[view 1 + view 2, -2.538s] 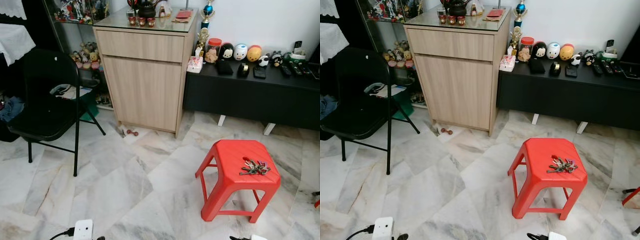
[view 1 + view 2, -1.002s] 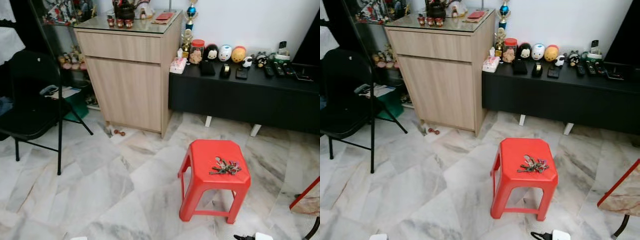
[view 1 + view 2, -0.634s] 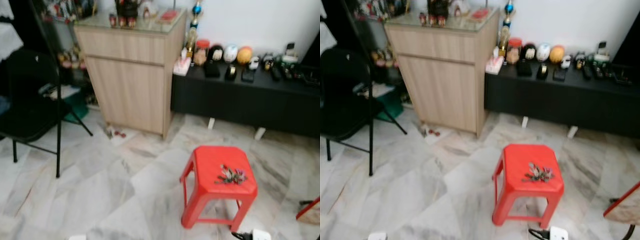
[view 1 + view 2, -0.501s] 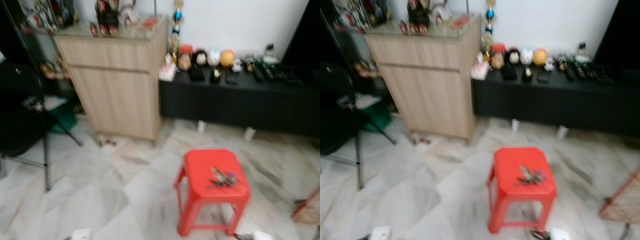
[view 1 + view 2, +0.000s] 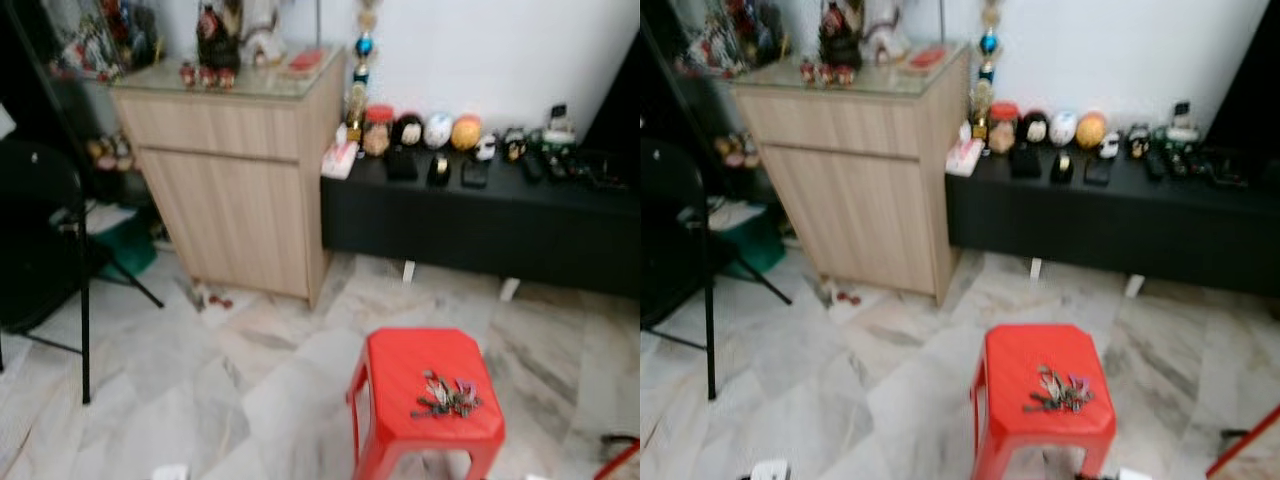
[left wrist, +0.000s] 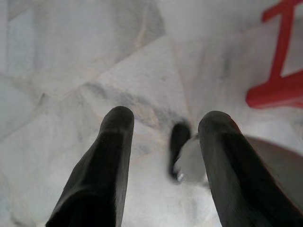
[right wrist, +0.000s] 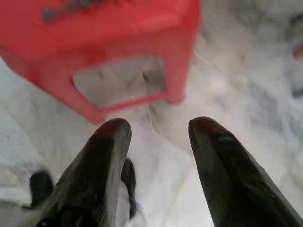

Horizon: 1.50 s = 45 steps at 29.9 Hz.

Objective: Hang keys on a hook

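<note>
A bunch of keys (image 5: 446, 397) lies on the seat of a red plastic stool (image 5: 397, 364) on the marble floor, low and right of centre in the eye views. My left gripper (image 6: 163, 124) hangs open over bare floor, with a red stool leg (image 6: 279, 61) off to one side. My right gripper (image 7: 158, 128) is open too, pointing down at the floor just beside the red stool (image 7: 109, 52). Nothing is held. I see no hook.
A light wooden cabinet (image 5: 240, 190) with a glass top stands at the back left. A low black bench (image 5: 480, 215) with small toys and remotes runs along the white wall. A black folding chair (image 5: 45, 250) is at the left. A white part of my own gripper shows above the floor.
The camera has moved closer and shifted; the stool with the keys now sits lower in the eye views. The keys have not moved on the stool.
</note>
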### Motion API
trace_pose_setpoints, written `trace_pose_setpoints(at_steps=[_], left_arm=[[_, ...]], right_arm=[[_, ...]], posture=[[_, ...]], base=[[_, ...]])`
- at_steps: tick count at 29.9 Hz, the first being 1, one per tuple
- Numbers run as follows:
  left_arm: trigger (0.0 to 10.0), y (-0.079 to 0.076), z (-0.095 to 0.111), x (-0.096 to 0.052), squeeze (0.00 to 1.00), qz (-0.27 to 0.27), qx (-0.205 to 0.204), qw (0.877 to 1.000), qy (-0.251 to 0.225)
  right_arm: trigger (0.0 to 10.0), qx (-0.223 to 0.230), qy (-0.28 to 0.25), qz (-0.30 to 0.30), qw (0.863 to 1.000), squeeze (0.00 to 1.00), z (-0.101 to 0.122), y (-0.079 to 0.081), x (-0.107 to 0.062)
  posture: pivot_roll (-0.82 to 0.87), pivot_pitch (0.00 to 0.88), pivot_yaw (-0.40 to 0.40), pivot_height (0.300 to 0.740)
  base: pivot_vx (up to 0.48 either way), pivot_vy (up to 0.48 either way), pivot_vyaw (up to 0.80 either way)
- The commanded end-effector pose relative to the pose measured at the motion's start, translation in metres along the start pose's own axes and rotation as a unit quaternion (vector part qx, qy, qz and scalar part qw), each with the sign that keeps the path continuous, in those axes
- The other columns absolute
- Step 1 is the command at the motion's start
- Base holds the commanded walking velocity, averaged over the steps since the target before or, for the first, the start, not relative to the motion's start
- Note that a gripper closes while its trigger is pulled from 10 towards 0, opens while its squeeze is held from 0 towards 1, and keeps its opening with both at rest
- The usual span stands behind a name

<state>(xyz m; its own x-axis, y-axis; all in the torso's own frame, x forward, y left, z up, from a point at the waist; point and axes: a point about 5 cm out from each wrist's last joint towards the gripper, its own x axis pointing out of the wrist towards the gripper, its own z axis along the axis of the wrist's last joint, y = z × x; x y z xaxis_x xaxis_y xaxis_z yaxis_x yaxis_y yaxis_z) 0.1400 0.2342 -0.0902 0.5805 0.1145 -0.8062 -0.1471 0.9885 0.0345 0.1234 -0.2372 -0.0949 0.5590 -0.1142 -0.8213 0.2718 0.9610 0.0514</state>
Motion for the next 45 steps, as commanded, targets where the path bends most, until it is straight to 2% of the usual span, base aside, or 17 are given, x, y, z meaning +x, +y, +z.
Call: trace_pose_setpoints(at_steps=[1, 9, 22, 28, 32, 35, 39, 40, 41, 42, 43, 45], left_arm=[[10.0, 0.007, -0.005, -0.002, 0.00, 0.011, 0.003, 1.000, 0.009], [10.0, 0.004, -0.005, -0.002, 0.00, 0.007, 0.016, 1.000, 0.012], [10.0, 0.004, -0.004, -0.001, 0.00, 0.004, 0.023, 1.000, 0.012], [10.0, 0.005, -0.001, -0.001, 0.00, 0.010, 0.019, 1.000, 0.004], [10.0, 0.006, 0.004, 0.000, 0.00, 0.016, 0.011, 1.000, -0.011], [10.0, 0.007, 0.014, 0.000, 0.00, 0.027, -0.016, 0.998, -0.051], [10.0, 0.006, 0.024, 0.001, 0.00, 0.028, -0.022, 0.996, -0.087], [10.0, 0.003, 0.050, 0.005, 0.00, 0.028, -0.008, 0.991, -0.129], [10.0, -0.003, 0.104, 0.006, 0.00, 0.020, 0.009, 0.975, -0.219], [10.0, -0.005, 0.127, 0.004, 0.00, 0.013, 0.012, 0.966, -0.259], [10.0, -0.007, 0.143, 0.002, 0.00, 0.007, 0.014, 0.958, -0.287], [10.0, -0.009, 0.157, -0.001, 0.00, 0.000, 0.016, 0.948, -0.317]], right_arm=[[10.0, 0.004, -0.008, 0.012, 1.000, 0.00, 0.003, 0.010, 0.002], [10.0, 0.006, -0.009, 0.014, 1.000, 0.00, 0.003, 0.010, 0.002], [10.0, 0.008, -0.012, 0.011, 1.000, 0.00, 0.002, 0.010, 0.002], [10.0, 0.010, -0.022, 0.016, 1.000, 0.00, 0.005, 0.013, 0.003], [10.0, 0.010, -0.038, 0.024, 0.999, 0.00, 0.011, 0.016, 0.004], [10.0, -0.010, -0.069, 0.043, 0.997, 0.00, 0.022, 0.021, 0.005], [10.0, -0.023, -0.095, 0.055, 0.994, 0.00, 0.032, 0.025, 0.006], [10.0, -0.022, -0.102, 0.058, 0.993, 0.00, 0.035, 0.026, 0.006], [10.0, -0.017, -0.115, 0.060, 0.991, 0.00, 0.040, 0.028, 0.007], [10.0, -0.014, -0.121, 0.060, 0.991, 0.00, 0.042, 0.029, 0.007], [10.0, -0.011, -0.126, 0.061, 0.990, 0.00, 0.045, 0.030, 0.007], [10.0, -0.010, -0.135, 0.063, 0.989, 0.00, 0.050, 0.032, 0.008]], posture=[[0.10, 0.000, -0.030, 0.740], [0.09, 0.000, -0.028, 0.740], [0.08, 0.000, -0.019, 0.740], [0.08, 0.000, -0.017, 0.740], [0.08, 0.000, -0.011, 0.740], [0.08, 0.000, -0.005, 0.740], [0.09, 0.000, -0.004, 0.740], [0.09, 0.000, -0.006, 0.740], [0.10, 0.000, -0.007, 0.740], [0.10, 0.000, -0.007, 0.740], [0.10, 0.000, -0.007, 0.740], [0.11, 0.000, -0.009, 0.740]], base=[[0.270, 0.000, 0.00], [0.030, 0.000, 0.00], [0.000, -0.432, 0.00], [0.000, 0.000, 0.00], [0.000, 0.000, 0.00], [0.000, 0.000, 0.00], [0.000, 0.000, 0.00], [0.000, 0.000, 0.00], [0.000, 0.000, 0.00], [0.000, 0.000, 0.00], [0.000, 0.000, 0.00], [0.000, 0.000, 0.00]])
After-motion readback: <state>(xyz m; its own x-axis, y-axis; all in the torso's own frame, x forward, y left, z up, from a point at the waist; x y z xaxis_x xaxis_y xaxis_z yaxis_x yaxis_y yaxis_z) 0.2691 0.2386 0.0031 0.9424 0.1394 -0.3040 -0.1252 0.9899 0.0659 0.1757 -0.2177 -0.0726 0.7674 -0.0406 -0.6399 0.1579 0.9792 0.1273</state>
